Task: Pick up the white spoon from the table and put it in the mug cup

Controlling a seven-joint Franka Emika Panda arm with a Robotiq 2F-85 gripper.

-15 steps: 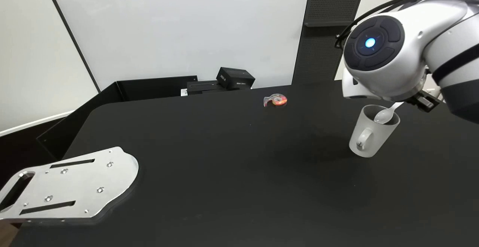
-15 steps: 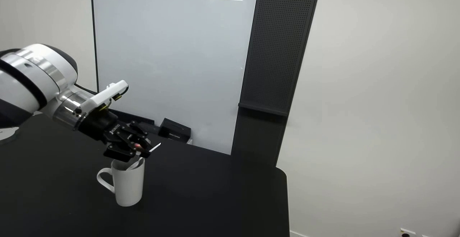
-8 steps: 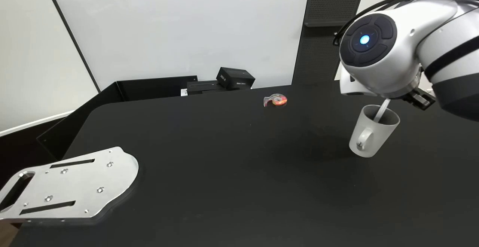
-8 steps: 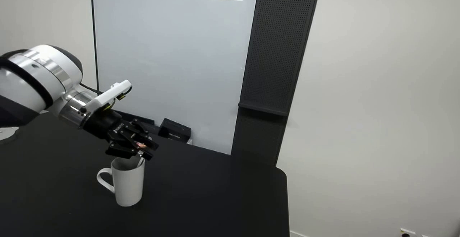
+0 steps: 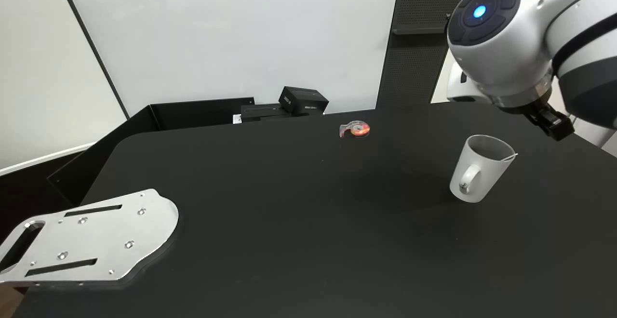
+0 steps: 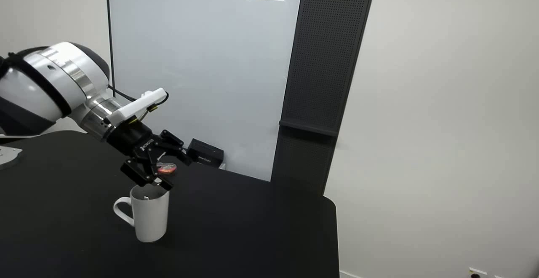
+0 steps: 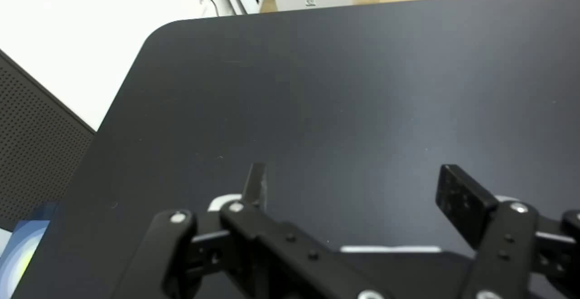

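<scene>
The light grey-white mug cup [image 5: 482, 176] stands upright on the black table [image 5: 289, 221], also seen as the mug cup [image 6: 150, 221] in an exterior view. Inside it rests the white spoon [image 5: 509, 156], whose thin tip pokes just past the rim; most of the spoon is hidden by the mug wall. A small white bit of the spoon [image 6: 146, 198] shows in the mug's mouth. Above the mug, my gripper [image 6: 177, 172] stands open, its fingers spread wide and apart from the spoon. In the wrist view nothing lies between the fingertips of the gripper [image 7: 355, 176].
A flat white perforated plate [image 5: 91, 241] lies at the table's near left in an exterior view. A small red tape dispenser [image 5: 359, 129] sits near the back edge, with a black box [image 5: 303, 101] beyond it. A whiteboard wall [image 6: 202, 59] rises behind.
My gripper has opened and let go of the spoon, which has dropped deeper into the mug. The arm has risen away from the mug. The mug has stayed in place.
</scene>
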